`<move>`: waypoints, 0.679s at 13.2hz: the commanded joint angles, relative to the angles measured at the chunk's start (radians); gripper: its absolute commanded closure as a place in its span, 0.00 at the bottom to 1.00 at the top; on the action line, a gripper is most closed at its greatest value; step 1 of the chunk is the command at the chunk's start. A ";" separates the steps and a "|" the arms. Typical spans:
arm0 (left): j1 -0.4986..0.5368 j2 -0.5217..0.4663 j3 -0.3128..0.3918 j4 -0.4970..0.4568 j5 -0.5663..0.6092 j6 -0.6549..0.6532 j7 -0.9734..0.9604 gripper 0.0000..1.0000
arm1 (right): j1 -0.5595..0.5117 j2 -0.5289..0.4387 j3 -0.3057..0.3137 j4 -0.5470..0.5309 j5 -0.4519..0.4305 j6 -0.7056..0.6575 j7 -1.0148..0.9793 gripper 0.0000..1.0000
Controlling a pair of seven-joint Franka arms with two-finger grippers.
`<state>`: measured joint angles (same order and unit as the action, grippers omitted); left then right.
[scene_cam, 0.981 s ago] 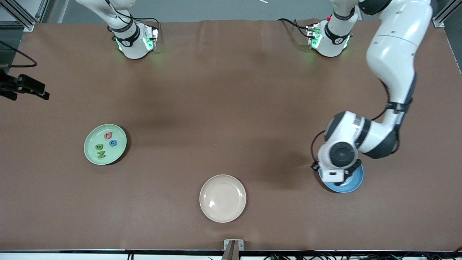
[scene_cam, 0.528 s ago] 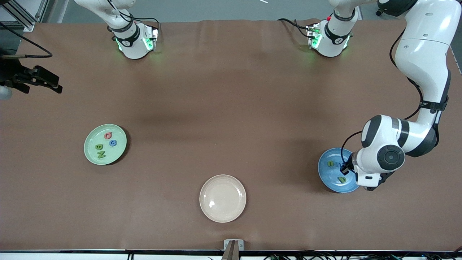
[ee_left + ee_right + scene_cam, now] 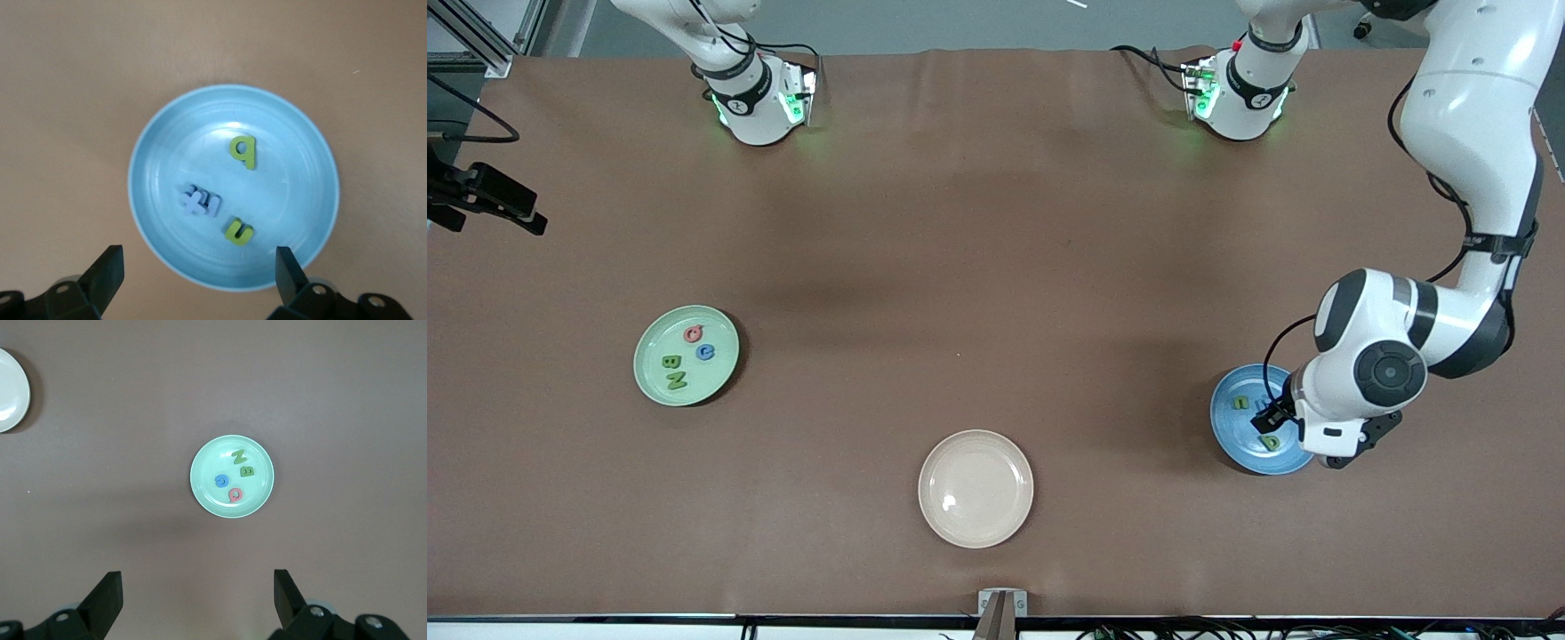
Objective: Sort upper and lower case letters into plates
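Letters: capitals (image 3: 686,357) on mint plate (image 3: 654,391) toward right arm's end; lowercase (image 3: 227,193) on blue plate (image 3: 160,153). Left gripper (image 3: 197,270) spread empty over blue plate; right gripper (image 3: 197,590) spread, waiting. Sorting appears complete; next, retreat.

My left gripper (image 3: 1268,420) is hovering low over the blue plate (image 3: 1232,433), which is sitting at the left arm's end of the table (image 3: 996,267). Two green letters (image 3: 1240,403) are showing in it, and my wrist is covering part of the dish. My right gripper (image 3: 489,204) is waiting, hanging over the table's edge at the right arm's end. The mint green plate (image 3: 649,342) is holding a pink Q (image 3: 692,334), blue G (image 3: 705,352), green B (image 3: 671,362) and green N (image 3: 677,381). The cream plate (image 3: 975,488) is lying nearest the camera.
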<state>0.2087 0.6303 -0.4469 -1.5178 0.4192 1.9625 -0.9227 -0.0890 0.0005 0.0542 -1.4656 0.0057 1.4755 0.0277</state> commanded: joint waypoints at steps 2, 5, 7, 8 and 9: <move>0.008 -0.161 -0.006 0.025 -0.040 -0.141 0.238 0.00 | -0.009 -0.017 0.007 -0.004 0.010 0.023 0.005 0.00; 0.008 -0.256 -0.022 0.042 -0.042 -0.256 0.416 0.00 | -0.008 -0.016 0.009 -0.004 0.002 0.025 0.001 0.00; 0.009 -0.309 -0.019 0.059 -0.045 -0.290 0.571 0.00 | -0.008 -0.016 0.009 -0.004 0.000 0.025 0.001 0.00; 0.015 -0.340 -0.013 0.065 -0.063 -0.313 0.629 0.00 | -0.008 -0.016 0.009 -0.004 0.002 0.025 0.001 0.00; 0.041 -0.369 -0.015 0.067 -0.095 -0.324 0.651 0.00 | -0.008 -0.016 0.009 -0.004 0.002 0.025 0.001 0.00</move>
<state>0.2166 0.3167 -0.4640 -1.4502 0.3737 1.6693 -0.3529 -0.0888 -0.0006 0.0552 -1.4594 0.0057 1.4945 0.0277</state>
